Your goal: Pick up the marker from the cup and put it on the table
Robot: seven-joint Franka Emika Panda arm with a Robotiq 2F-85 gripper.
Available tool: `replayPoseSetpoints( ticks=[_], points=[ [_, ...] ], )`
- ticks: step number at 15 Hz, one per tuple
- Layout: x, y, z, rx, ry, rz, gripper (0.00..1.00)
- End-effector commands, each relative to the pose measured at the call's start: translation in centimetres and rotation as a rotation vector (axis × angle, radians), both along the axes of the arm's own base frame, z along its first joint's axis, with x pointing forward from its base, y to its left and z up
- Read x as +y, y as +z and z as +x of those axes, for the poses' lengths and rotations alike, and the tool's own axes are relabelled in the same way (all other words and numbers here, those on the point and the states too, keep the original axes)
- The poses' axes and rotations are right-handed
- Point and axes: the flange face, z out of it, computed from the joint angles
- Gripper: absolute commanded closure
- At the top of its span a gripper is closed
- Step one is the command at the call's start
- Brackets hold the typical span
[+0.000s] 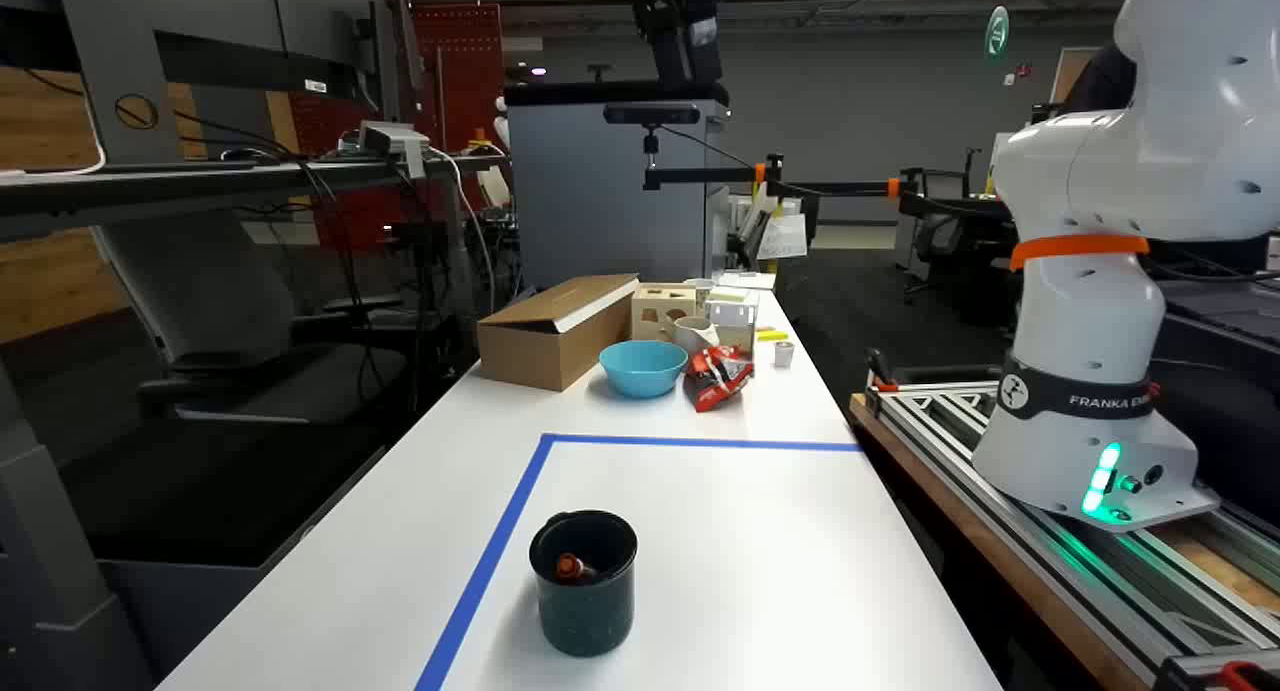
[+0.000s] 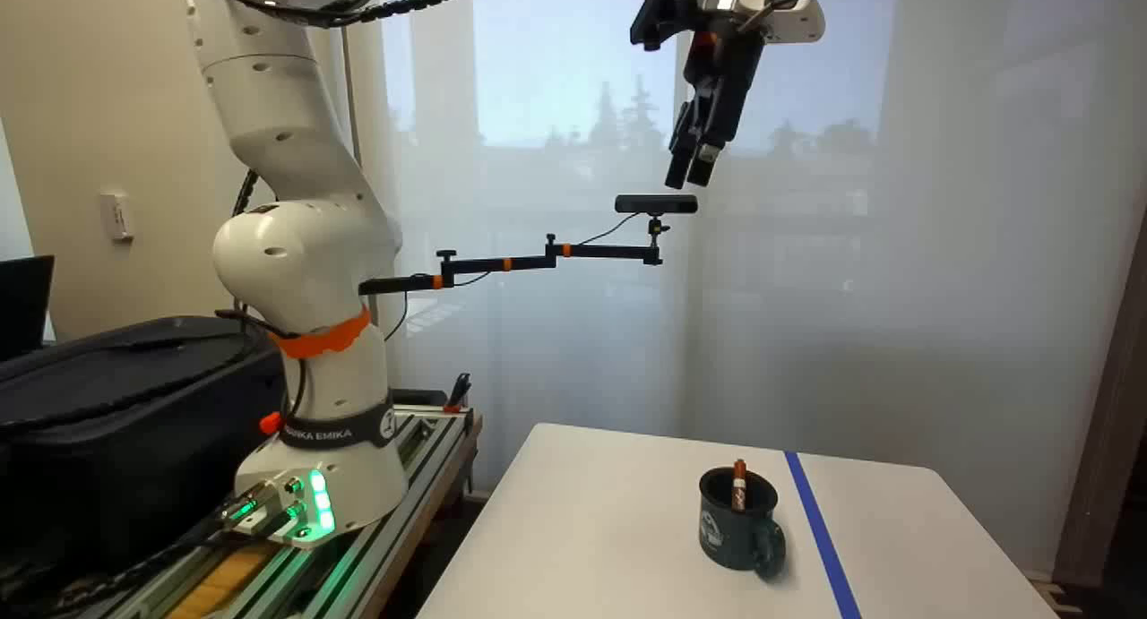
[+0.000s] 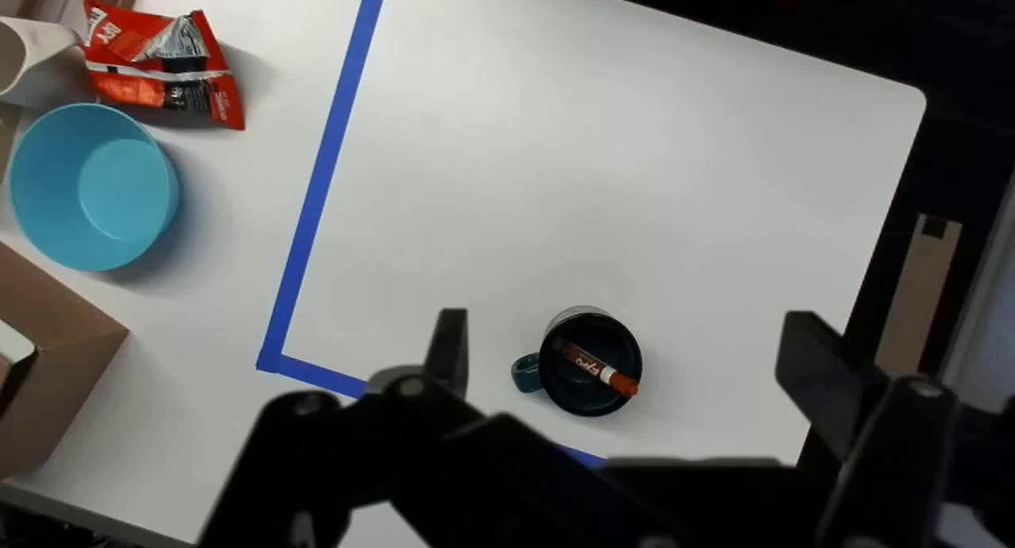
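Observation:
The orange-brown marker stands tilted inside the dark green cup, its cap end by the rim, in both exterior views (image 1: 572,568) (image 2: 739,485) and the wrist view (image 3: 595,367). The cup (image 1: 588,616) stands upright on the white table (image 1: 760,561). Its handle shows in an exterior view, where the cup (image 2: 728,540) stands beside the blue tape, and in the wrist view on the cup's left (image 3: 572,396). My gripper (image 2: 688,176) hangs high above the table, empty. In the wrist view its fingers are wide apart, and the gripper (image 3: 622,326) is open with the cup below between them.
Blue tape (image 1: 700,440) marks part of the table. Beyond it stand a light blue bowl (image 1: 643,371), a red snack bag (image 1: 718,376), a cardboard box (image 1: 555,336), a wooden box (image 1: 655,309) and a white cup (image 1: 692,333). A camera on a bracket (image 2: 656,204) juts from the robot side.

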Motion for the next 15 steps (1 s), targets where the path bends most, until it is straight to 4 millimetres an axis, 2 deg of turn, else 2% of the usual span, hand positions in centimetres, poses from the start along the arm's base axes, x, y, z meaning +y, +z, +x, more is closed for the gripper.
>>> replayPoseSetpoints(
  ticks=[1, 13, 15],
  points=[
    [0.0, 0.1, 0.0, 0.0, 0.0, 0.0, 0.0],
    [0.0, 0.2, 0.0, -0.003, 0.0, 0.0, 0.0],
    [-0.3, -0.9, 0.6, -0.031, -0.023, -0.044, 0.0]
  ],
)
